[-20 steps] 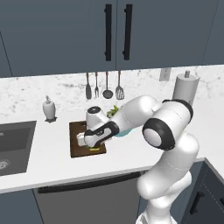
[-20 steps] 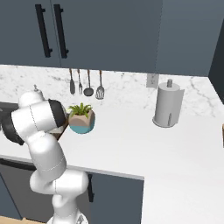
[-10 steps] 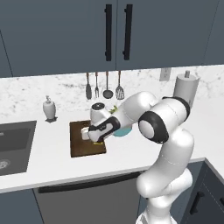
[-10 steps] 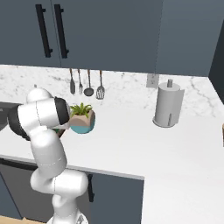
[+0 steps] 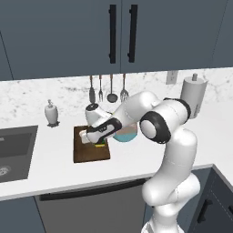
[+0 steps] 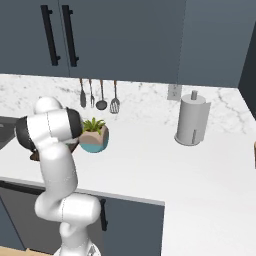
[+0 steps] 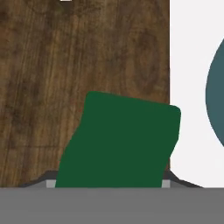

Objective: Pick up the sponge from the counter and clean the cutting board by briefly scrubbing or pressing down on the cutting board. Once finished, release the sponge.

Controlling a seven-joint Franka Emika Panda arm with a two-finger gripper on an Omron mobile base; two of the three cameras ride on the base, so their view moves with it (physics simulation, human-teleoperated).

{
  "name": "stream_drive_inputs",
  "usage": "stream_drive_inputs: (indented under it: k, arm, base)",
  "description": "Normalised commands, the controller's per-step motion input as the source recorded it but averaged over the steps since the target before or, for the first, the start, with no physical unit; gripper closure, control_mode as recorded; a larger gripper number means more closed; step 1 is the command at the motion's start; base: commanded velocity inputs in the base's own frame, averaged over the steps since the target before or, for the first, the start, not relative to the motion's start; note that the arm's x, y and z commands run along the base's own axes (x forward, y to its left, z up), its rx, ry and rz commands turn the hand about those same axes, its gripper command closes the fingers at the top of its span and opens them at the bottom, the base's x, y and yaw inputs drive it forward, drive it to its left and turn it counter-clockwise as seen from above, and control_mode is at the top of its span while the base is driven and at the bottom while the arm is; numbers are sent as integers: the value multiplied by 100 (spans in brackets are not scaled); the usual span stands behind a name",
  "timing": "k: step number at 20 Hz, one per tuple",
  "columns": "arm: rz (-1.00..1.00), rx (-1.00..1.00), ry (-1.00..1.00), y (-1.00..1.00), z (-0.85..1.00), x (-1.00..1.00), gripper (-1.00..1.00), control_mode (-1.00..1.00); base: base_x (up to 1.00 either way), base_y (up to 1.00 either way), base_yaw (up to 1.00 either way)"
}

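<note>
Closest to my hand camera, the sponge [image 7: 118, 142] shows its dark green scouring top, sitting between my fingers [image 7: 166, 178], whose tips are mostly hidden at its lower edge; they appear to be clamped on it, though the contact itself is hard to make out. The sponge lies over the right-hand edge of the cutting board [image 7: 65, 65] as this view frames it, dark brown wood grain spreading beneath and beyond it, so I judge I am holding it low against the board for scrubbing. Beside the board's edge runs the bare white desk [image 7: 188, 65], and a rounded teal shape, the plant pot [image 7: 217, 96], sits just past it. From the left base view, my gripper [image 5: 101, 142] reaches down over the board's right side, with a sliver of yellow and green under it. Farther back stand a small soap dispenser [image 5: 51, 113], hanging utensils [image 5: 110, 88] on the marbled backsplash, and a paper towel roll [image 5: 191, 94].
</note>
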Motion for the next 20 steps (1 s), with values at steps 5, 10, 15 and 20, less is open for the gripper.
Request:
stream_drive_inputs:
  k: [5,10,15,20]
  arm:
    - [0,-3,-13,8,-1,40,100,-100]
    - [0,0,-9,-21,-29,32,100,-100]
    - [4,28,0,-7,-14,-58,100,-100]
    - [0,28,-1,-19,0,-100,100,-100]
  base:
    - [0,0,0]
    - [0,0,0]
    - [0,0,0]
    - [0,0,0]
